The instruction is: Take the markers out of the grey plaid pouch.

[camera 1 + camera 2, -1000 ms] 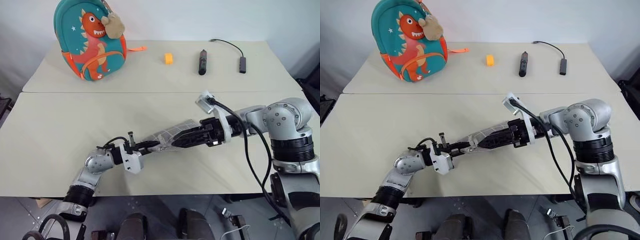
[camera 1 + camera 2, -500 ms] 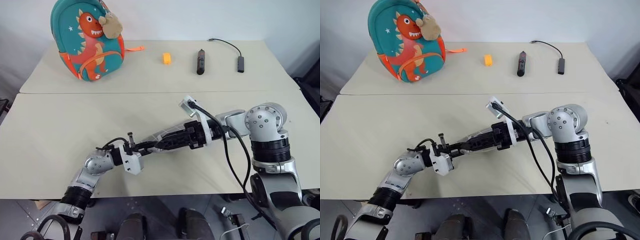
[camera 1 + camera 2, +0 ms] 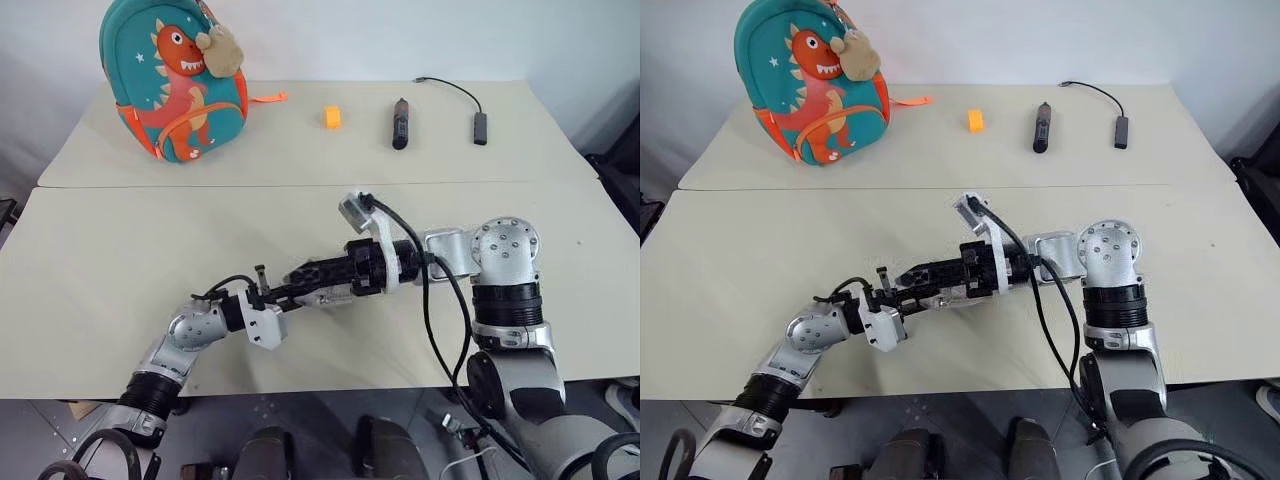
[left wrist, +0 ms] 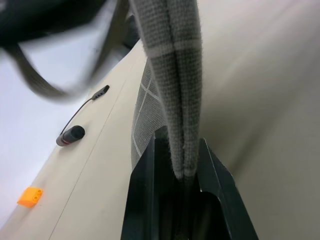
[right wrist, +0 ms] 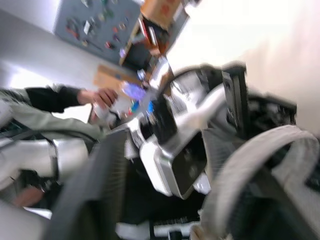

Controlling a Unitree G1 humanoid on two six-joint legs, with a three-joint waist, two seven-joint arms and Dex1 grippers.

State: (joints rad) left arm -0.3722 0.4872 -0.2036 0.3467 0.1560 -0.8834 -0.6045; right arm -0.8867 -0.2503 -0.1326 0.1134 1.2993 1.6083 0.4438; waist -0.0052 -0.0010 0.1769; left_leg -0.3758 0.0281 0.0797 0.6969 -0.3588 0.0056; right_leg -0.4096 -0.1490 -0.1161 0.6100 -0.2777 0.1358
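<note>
My left gripper pinches the soft, floppy grey plaid pouch by its edge seam above the table's middle; whether my right gripper is spread, I cannot tell.

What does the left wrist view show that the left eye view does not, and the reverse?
Left wrist view alone: the left tool's fingers pinching an edge of the grey plaid pouch.

Left eye view alone: the teal dinosaur backpack.

Both: the pouch, the orange block, the black stick-shaped device and the table.
</note>
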